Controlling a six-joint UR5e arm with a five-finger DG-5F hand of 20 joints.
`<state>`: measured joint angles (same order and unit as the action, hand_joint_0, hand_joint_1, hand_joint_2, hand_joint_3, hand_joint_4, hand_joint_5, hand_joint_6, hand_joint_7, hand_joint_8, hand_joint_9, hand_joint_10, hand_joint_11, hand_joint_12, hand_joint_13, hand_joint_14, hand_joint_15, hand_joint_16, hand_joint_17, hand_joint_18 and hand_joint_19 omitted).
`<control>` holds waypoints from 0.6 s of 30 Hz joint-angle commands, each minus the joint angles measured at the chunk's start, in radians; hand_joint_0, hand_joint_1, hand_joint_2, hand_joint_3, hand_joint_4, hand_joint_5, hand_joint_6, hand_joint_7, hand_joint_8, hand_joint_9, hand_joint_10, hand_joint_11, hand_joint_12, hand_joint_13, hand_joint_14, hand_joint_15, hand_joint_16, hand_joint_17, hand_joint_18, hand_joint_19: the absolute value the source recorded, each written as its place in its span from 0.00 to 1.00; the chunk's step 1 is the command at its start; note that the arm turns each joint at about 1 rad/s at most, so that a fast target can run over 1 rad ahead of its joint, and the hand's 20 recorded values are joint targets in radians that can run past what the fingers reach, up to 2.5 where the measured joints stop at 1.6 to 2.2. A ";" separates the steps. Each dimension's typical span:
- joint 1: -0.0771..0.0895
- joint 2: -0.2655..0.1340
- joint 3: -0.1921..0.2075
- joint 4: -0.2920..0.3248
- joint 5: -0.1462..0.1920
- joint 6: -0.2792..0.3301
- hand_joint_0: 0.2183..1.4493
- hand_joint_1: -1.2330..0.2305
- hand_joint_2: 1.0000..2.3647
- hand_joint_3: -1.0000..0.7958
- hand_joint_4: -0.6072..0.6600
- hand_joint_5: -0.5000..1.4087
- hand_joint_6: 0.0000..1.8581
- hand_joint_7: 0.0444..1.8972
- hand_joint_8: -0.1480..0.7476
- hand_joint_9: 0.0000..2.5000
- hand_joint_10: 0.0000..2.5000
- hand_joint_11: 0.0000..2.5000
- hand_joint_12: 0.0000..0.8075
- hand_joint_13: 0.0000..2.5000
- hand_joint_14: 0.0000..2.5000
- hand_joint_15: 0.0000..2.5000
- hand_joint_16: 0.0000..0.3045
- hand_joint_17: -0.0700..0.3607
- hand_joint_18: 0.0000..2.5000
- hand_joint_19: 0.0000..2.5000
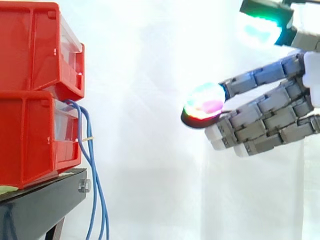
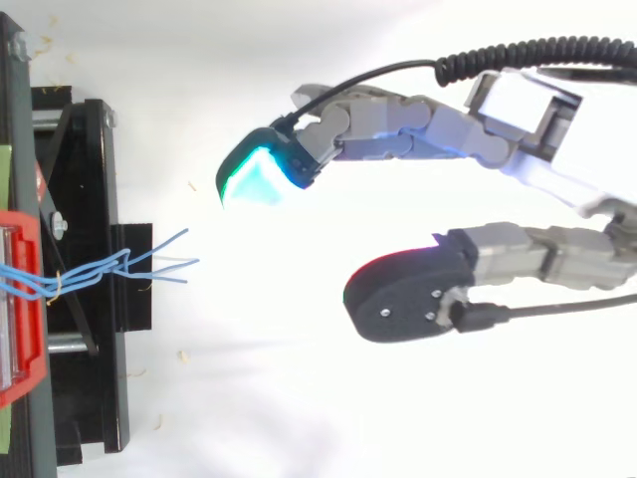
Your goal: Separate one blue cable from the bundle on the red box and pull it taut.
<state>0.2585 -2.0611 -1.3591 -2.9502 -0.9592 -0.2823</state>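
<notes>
Two red bins [image 1: 35, 90] are stacked on a black stand [image 1: 45, 200] at the left. A bundle of thin blue cables [image 1: 90, 165] comes out of the lower bin, tied with a small band, and hangs down past the stand's edge. From above, the blue cables [image 2: 109, 267] run right off the red bin [image 2: 25, 299] and fan out into loose ends. My hand [image 1: 272, 120] hovers well to the right of the cables, apart from them, open with fingers stretched toward the bins and nothing held. Its fingertips [image 2: 261, 177] glow green and red.
The black stand [image 2: 90, 299] carries a bolt at its front corner [image 1: 84, 186]. A white curtain fills the background. Open space lies between the cable ends and my hand.
</notes>
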 commanded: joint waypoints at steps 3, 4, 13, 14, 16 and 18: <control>0.002 -0.044 0.000 0.057 0.010 0.006 0.23 0.55 0.00 0.29 0.63 0.14 0.27 0.36 0.44 0.16 0.00 0.04 0.43 0.08 0.00 0.01 0.15 0.39 0.00 0.04; 0.004 -0.059 0.000 0.074 0.014 -0.001 0.23 0.55 0.00 0.29 0.63 0.14 0.27 0.36 0.44 0.16 0.00 0.04 0.43 0.08 0.00 0.01 0.15 0.39 0.00 0.04; 0.004 -0.111 0.000 0.146 0.043 -0.052 0.23 0.55 0.00 0.29 0.64 0.14 0.27 0.36 0.44 0.16 0.00 0.04 0.43 0.08 0.00 0.01 0.15 0.39 0.00 0.04; 0.002 -0.129 0.000 0.178 0.045 -0.055 0.23 0.55 0.00 0.29 0.64 0.14 0.27 0.36 0.44 0.16 0.00 0.04 0.43 0.08 0.00 0.01 0.15 0.39 0.00 0.04; 0.004 -0.137 0.002 0.212 0.046 -0.057 0.23 0.55 0.00 0.29 0.64 0.14 0.27 0.36 0.44 0.16 0.00 0.04 0.43 0.08 0.00 0.01 0.15 0.39 0.00 0.04; 0.002 -0.157 0.002 0.238 0.046 -0.066 0.23 0.55 0.00 0.29 0.64 0.15 0.27 0.36 0.44 0.16 0.00 0.04 0.43 0.08 0.00 0.01 0.15 0.39 0.00 0.04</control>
<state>0.2618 -2.1922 -1.3582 -2.7596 -0.9148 -0.3386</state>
